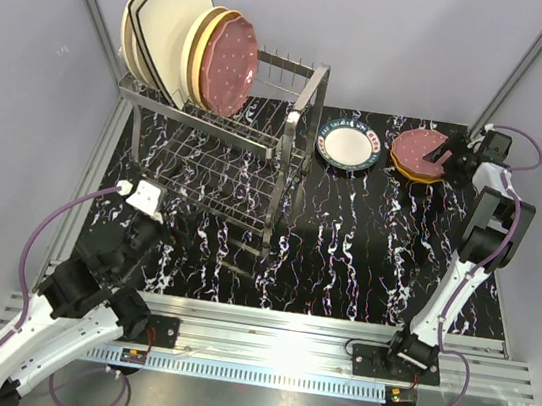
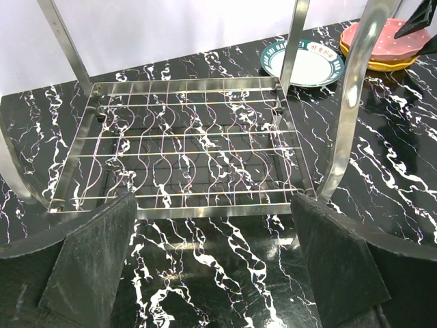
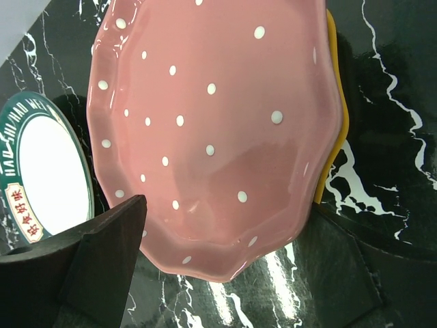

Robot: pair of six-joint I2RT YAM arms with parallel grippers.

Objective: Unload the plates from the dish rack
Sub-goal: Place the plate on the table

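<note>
The dish rack (image 1: 228,147) stands at the back left. Its upper tier holds upright plates: two cream square ones (image 1: 165,22), cream round ones (image 1: 202,47) and a maroon dotted one (image 1: 232,66). On the table lie a white plate with a dark rim (image 1: 348,144) and a pink dotted plate (image 3: 218,130) resting on an orange plate (image 3: 339,116). My right gripper (image 1: 443,152) is open, its fingers (image 3: 102,253) straddling the dotted plate's near edge without pinching it. My left gripper (image 2: 215,260) is open and empty, well above the table before the rack's bare lower tier (image 2: 184,150).
The black marbled table (image 1: 343,264) ends at an aluminium rail along the near edge (image 1: 264,323). Grey walls close in the back and sides. The rack's metal legs (image 2: 348,109) rise just ahead of my left fingers.
</note>
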